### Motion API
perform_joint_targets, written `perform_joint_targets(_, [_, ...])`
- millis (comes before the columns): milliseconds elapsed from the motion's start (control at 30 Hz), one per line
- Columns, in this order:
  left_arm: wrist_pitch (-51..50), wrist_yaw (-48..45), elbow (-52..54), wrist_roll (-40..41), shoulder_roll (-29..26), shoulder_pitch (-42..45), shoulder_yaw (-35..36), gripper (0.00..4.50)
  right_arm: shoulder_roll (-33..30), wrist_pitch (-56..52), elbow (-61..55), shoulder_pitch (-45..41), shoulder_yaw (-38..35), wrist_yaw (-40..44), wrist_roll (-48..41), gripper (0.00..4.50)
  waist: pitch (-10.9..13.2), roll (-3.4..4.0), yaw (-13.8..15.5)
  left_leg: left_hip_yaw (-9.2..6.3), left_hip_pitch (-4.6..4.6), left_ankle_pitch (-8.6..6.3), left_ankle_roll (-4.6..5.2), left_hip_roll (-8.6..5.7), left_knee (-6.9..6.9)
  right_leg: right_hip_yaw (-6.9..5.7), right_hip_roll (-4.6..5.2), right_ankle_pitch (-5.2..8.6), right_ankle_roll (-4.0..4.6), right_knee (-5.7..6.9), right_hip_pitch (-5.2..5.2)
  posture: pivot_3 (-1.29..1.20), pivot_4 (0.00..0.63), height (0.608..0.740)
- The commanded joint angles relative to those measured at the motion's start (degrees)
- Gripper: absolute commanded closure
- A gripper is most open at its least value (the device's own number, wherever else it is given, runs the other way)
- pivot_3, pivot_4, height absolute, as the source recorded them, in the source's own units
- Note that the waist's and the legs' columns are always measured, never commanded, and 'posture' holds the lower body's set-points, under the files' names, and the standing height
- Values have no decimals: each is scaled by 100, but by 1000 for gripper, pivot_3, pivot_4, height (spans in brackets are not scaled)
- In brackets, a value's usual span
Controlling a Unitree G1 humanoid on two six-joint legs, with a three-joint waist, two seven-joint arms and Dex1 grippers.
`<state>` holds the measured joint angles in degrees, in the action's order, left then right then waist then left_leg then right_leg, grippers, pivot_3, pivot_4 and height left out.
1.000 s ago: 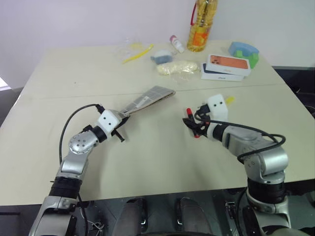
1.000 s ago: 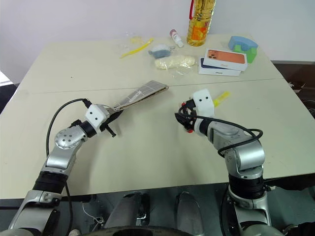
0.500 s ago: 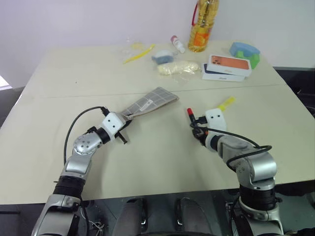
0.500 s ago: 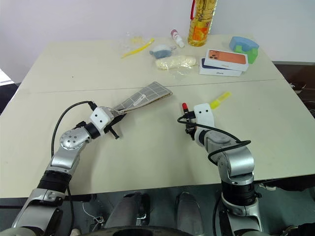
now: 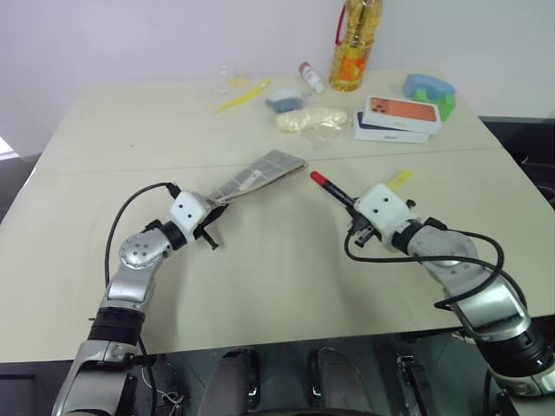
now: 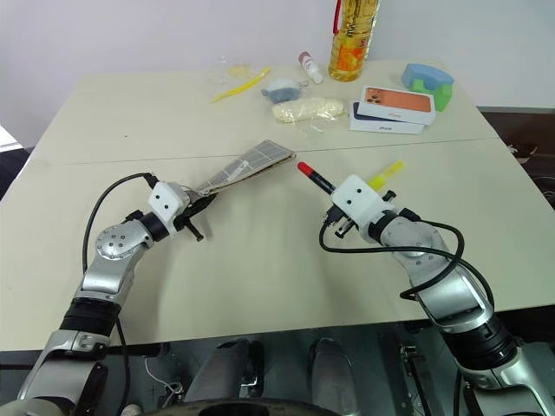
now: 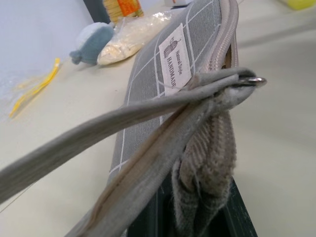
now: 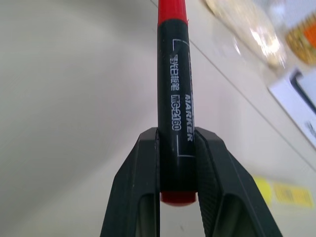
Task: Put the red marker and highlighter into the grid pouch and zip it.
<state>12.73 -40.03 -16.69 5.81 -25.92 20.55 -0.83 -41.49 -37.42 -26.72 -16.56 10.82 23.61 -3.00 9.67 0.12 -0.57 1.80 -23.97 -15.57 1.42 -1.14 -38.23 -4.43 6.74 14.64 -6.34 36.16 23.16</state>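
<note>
The highlighter (image 5: 400, 179) lies half hidden behind the right gripper (image 5: 354, 217), which clamps the black-barrelled red marker (image 5: 329, 190) above the table (image 5: 260, 277); the left gripper (image 5: 212, 206) pinches the grey grid pouch (image 5: 260, 173) by its zipper end.

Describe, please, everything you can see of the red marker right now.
The red marker is a slim pen with a black barrel printed in white lettering, a red cap at its far end and a red butt. The right claw is shut on its rear part, holding it off the table, slanted, cap pointing toward the grid pouch.
</note>
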Motion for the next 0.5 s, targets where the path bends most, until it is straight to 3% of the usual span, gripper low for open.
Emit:
perform_joint_targets(33, [83, -128, 24, 113, -84, 35, 84, 4500, 37, 245, -83, -125, -77, 123, 150, 4084, 0, 0, 7, 0, 0, 0, 0, 0, 0, 0, 0, 0, 0, 0, 0, 0, 150, 740])
perform_joint_targets(500, [103, -194, 202, 85, -45, -102, 59, 4500, 328, 247, -44, -173, -10, 399, 378, 4084, 0, 0, 17, 0, 0, 0, 0, -1, -1, 0, 2, 0, 0, 0, -1, 0, 150, 740])
